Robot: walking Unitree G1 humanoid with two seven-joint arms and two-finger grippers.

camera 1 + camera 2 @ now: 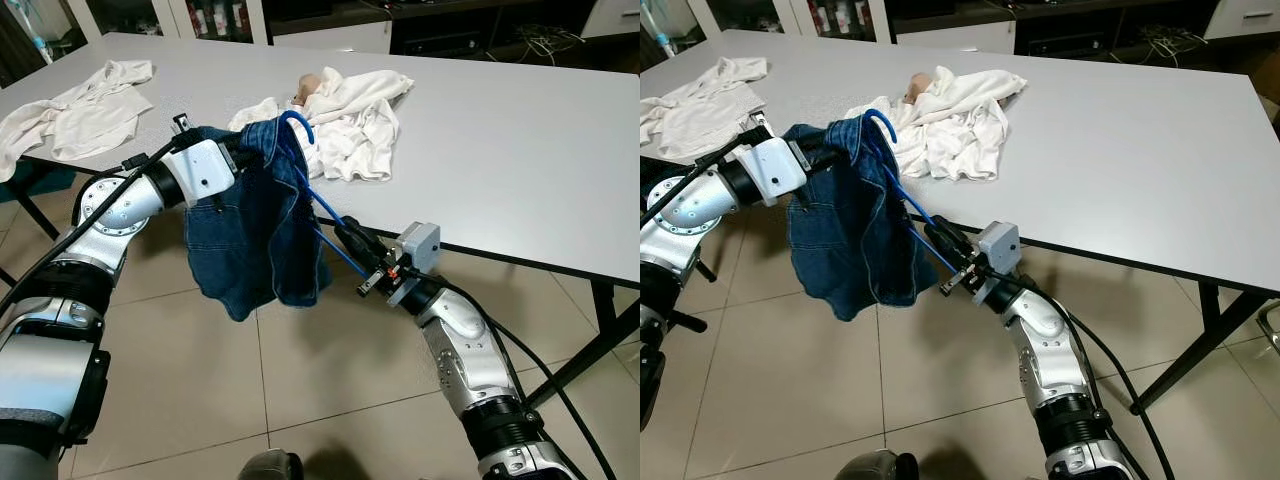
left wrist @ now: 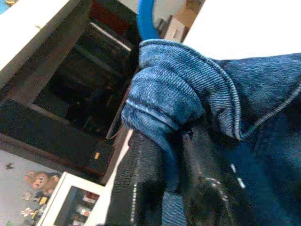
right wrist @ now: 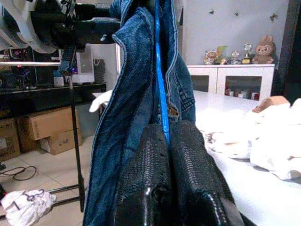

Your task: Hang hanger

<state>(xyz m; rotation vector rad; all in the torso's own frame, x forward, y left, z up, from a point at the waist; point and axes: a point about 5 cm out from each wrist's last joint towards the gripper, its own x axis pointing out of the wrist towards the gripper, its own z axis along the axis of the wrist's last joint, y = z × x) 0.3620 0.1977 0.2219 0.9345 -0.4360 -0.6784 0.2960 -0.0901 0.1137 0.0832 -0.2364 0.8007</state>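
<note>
The right gripper (image 1: 352,236) is clenching the upper arm of the blue hanger (image 1: 322,205) while the left gripper (image 1: 238,148) is pinching the denim garment (image 1: 245,235) beside the hook, steadying both off the table (image 1: 500,150) edge.

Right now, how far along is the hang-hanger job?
Done: one side of the dark blue denim garment sits on the thin blue plastic hanger. In hand: right tool clamps the hanger's arm, left tool grips denim near the hook. Left: fitting the other side, hanging it up; no rail in view.
</note>
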